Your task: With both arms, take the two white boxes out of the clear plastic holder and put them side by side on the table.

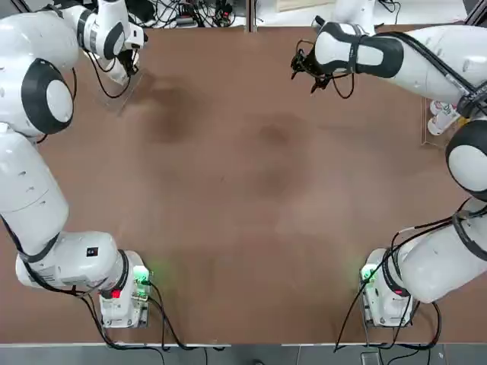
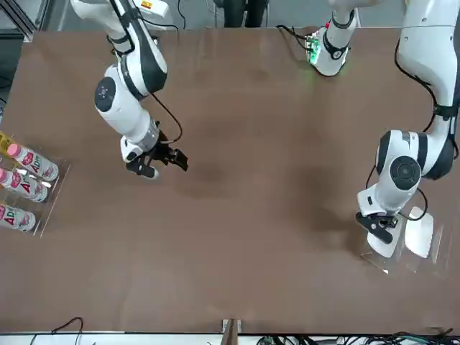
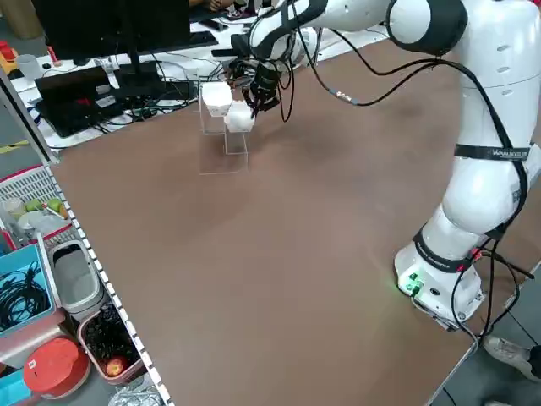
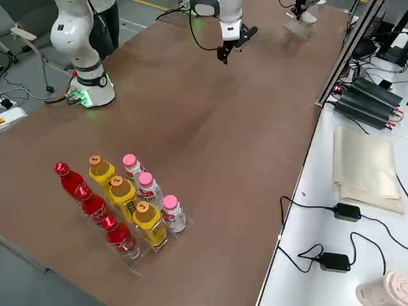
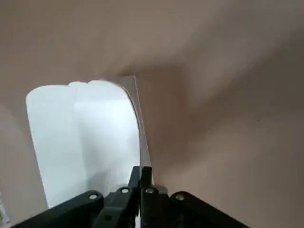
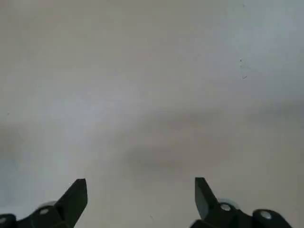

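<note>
Our two white boxes stand in the clear plastic holder at the table's far left corner; light, stiff and smooth, we judge, best pinched across thin faces. Left gripper, fingers pressed together, sits at them, apparently gripping nothing; right gripper hovers spread near the far edge's middle.

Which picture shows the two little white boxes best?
The left side view: both small white rounded boxes stand apart in the clear plastic holder, at the left gripper. The front view shows one box clearly; the left wrist view shows them close, overlapping. The top view hides them behind the arm.
</note>
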You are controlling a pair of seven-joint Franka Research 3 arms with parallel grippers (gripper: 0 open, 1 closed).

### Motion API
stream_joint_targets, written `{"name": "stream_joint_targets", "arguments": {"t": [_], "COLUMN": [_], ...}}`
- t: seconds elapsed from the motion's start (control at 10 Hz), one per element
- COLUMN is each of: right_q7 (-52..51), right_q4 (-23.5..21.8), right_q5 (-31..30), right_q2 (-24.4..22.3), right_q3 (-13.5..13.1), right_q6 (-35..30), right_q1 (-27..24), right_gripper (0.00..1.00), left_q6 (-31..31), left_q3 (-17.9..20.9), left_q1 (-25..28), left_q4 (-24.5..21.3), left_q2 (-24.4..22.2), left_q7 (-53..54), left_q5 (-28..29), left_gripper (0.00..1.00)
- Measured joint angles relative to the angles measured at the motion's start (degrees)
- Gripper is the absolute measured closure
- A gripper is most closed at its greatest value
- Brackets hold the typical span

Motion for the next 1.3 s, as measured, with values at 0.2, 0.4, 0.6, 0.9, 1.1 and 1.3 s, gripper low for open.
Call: {"name": "stream_joint_targets", "arguments": {"t": [0.2, 0.4, 0.6, 0.9, 1.1, 1.3], "right_q7": [1.75, 2.21, 2.22, 2.22, 2.22, 2.22], "right_q4": [-0.09, -0.11, -0.13, -0.18, -0.77, -1.23], "right_q5": [0.0, 0.0, 0.0, 0.0, 0.0, -0.02], "right_q2": [0.78, 0.98, 0.99, 1.0, 1.02, 1.05], "right_q3": [-0.02, -0.08, -0.2, -0.32, -0.45, -0.55], "right_q6": [1.08, 1.36, 1.38, 1.38, 1.37, 1.38], "right_q1": [1.32, 1.8, 1.85, 1.89, 1.9, 1.92], "right_gripper": [0.0, 0.0, 0.0, 0.0, 0.0, 0.0], "left_q6": [-5.56, -11.31, -14.45, -14.83, -14.81, -14.75], "left_q3": [-0.94, -5.74, -12.71, -20.57, -22.55, -22.73], "left_q1": [-0.37, -0.77, -1.19, -4.14, -8.69, -14.92], "left_q4": [2.45, 4.46, 4.84, 4.98, 6.05, 6.78], "left_q2": [-0.71, -2.37, -4.09, -3.98, -2.98, 0.07], "left_q7": [-1.75, -9.21, -21.92, -42.23, -49.06, -56.22], "left_q5": [-1.47, -2.74, -4.71, -7.34, -11.27, -11.92], "left_gripper": [0.98, 0.98, 0.98, 0.98, 0.98, 0.98]}}
